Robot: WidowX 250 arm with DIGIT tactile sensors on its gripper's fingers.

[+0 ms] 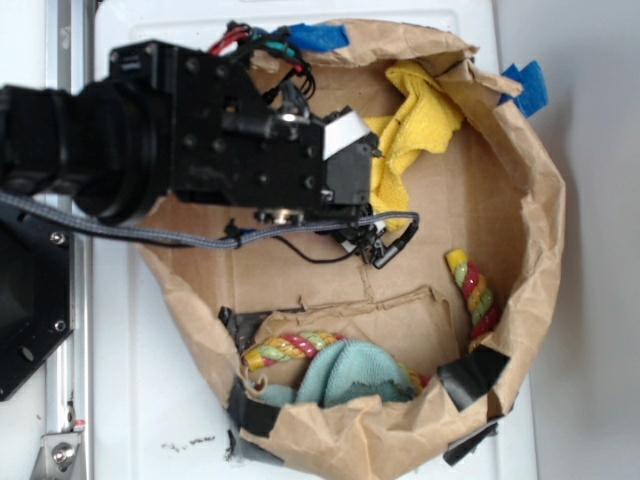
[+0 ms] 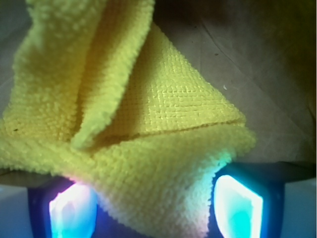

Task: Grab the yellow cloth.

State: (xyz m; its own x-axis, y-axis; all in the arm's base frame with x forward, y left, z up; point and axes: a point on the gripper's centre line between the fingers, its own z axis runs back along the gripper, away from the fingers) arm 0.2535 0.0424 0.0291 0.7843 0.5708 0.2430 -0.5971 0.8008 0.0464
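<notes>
Yellow cloth [image 2: 148, 148] sits crumpled in the upper centre of the exterior view, inside the brown paper bag [image 1: 535, 220], draped against the bag's upper wall, with its lower folds running under the hand [image 2: 156, 208]. Wrist view: a fold of the cloth hangs between the two lit fingertips [image 2: 237, 206], one at lower left and one at lower right, fabric filling the gap. Hand reads as released, pads well apart and not pinching yet, though the cloth hides the inner faces. My call for the step: sink a touch more so a thick fold and not just the hem sits between the pads, then clench fully; microfiber is floppy and compresses a lot. Lift straight up, clear of the bag rim. Teal cloth [image 1: 345, 375] and striped rope [image 1: 472, 285] lie at lower frame, clear of the yellow cloth, no snag risk.
</notes>
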